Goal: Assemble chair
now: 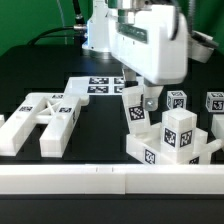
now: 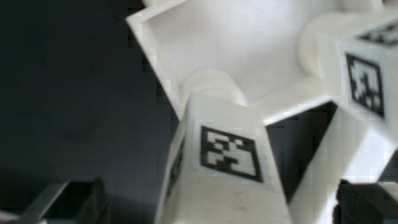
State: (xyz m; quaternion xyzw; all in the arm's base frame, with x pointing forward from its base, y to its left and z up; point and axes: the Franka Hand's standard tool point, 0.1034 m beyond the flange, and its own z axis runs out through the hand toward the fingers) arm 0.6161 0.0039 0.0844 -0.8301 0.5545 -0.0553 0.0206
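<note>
At the exterior view's left, a flat white chair frame piece lies on the dark worktop, its bars crossing in an H-like shape. A small tag faces up near its middle. Further back and a little toward the centre lies the marker board, flat and apart from the frame piece. A long white rail runs along the front edge of the worktop.

Near the centre, a tagged chair leg stands almost upright, one tag facing the camera. The white robot arm reaches down from above, and its claw sits at the leg's upper end, with its open fingers on either side of it. In the wrist view, the same leg fills the middle of the picture with its tag in plain sight. One dark finger shows off to the side with black space between it and the leg. The claw stands spread open, gripping nothing.

Just right of the leg, a cluster of tagged chair blocks rests on the worktop, one cube sitting on a wider base. Behind it stand two smaller tagged pieces, near each other but apart.
</note>
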